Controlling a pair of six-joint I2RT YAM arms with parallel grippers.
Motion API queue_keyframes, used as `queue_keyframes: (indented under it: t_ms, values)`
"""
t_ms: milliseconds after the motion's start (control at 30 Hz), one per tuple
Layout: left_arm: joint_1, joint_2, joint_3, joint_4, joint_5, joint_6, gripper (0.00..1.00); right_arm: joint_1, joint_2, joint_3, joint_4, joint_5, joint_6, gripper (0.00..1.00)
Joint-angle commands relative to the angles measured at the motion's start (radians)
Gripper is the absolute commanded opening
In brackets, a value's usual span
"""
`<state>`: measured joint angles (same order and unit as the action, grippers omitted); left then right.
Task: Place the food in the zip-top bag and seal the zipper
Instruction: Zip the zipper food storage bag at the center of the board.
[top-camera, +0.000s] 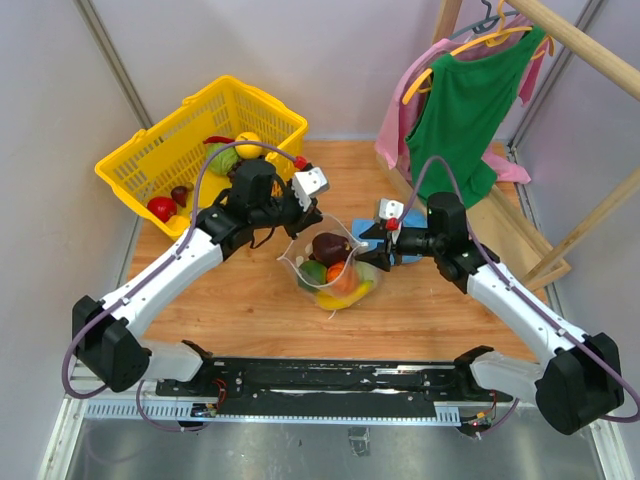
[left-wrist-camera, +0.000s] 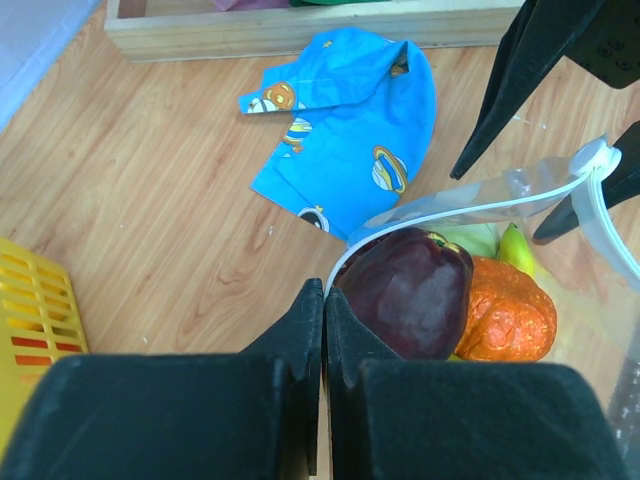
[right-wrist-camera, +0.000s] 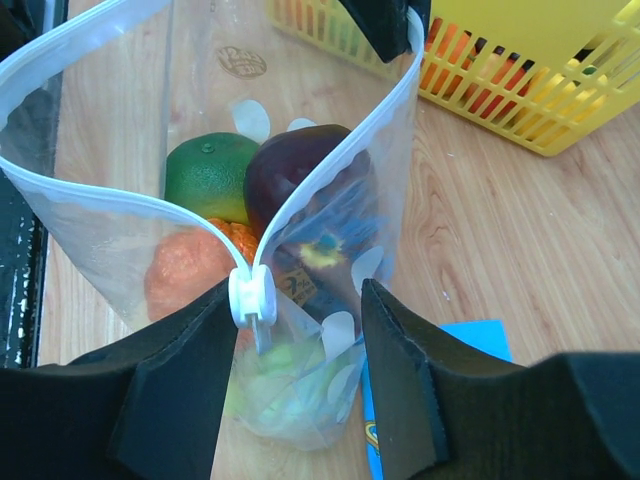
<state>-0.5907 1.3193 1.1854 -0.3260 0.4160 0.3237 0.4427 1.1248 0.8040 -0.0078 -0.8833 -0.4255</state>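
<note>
Bag (top-camera: 298, 265), food (left-wrist-camera: 415, 290) inside, on counter (top-camera: 250, 320) between arms. Left pincer (left-wrist-camera: 323, 300) pressed together on back rim of bag; right pincer (right-wrist-camera: 295, 300) spread astride slider (right-wrist-camera: 250, 297). Zipper, unsealed, runs from right pincer to left.

The scene is lit brightly and evenly from above, and only soft, short shadows are cast on the wooden table (top-camera: 250, 300). Pale glare is seen on the zip-top bag (right-wrist-camera: 90, 230). The fingers (left-wrist-camera: 170, 420) of the left gripper (left-wrist-camera: 322, 290) are rendered slightly soft near the lens.

One zip-top bag (right-wrist-camera: 90, 225), one purple fruit (left-wrist-camera: 410, 290), one orange (left-wrist-camera: 505, 315), one banana (left-wrist-camera: 515, 250), one basket (top-camera: 140, 165), one blue cloth (left-wrist-camera: 350, 130).
</note>
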Motion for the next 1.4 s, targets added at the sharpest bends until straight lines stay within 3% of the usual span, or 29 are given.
queue_keyframes:
  t_ms: [0, 100, 367, 733, 767, 867, 1100, 1367]
  values:
    - [0.005, -0.036, -0.012, 0.063, -0.004, -0.029, 0.0, -0.014, -0.014, -0.03, 0.102, -0.069, 0.048, 0.51]
    - [0.006, -0.039, -0.015, 0.065, -0.004, -0.034, 0.0, -0.019, -0.005, -0.021, 0.106, -0.085, 0.055, 0.42]
    - [0.006, -0.082, -0.051, 0.074, -0.05, -0.034, 0.0, -0.038, -0.021, 0.046, 0.005, -0.076, 0.03, 0.02]
    - [0.006, -0.173, -0.136, 0.079, -0.087, -0.061, 0.0, -0.038, -0.02, 0.137, -0.109, -0.096, -0.001, 0.01]
    - [0.006, -0.176, -0.135, 0.081, -0.084, -0.065, 0.03, -0.037, -0.018, 0.138, -0.106, -0.105, -0.001, 0.01]
    - [0.006, -0.179, -0.121, 0.088, -0.076, -0.065, 0.25, -0.036, -0.006, 0.148, -0.107, -0.111, 0.001, 0.01]
    - [0.003, -0.127, -0.038, 0.068, 0.022, -0.031, 0.59, -0.032, 0.004, 0.164, -0.128, -0.116, -0.016, 0.01]
    - [-0.064, -0.018, 0.06, -0.001, 0.063, 0.11, 0.73, -0.021, -0.002, 0.161, -0.152, -0.121, -0.054, 0.01]
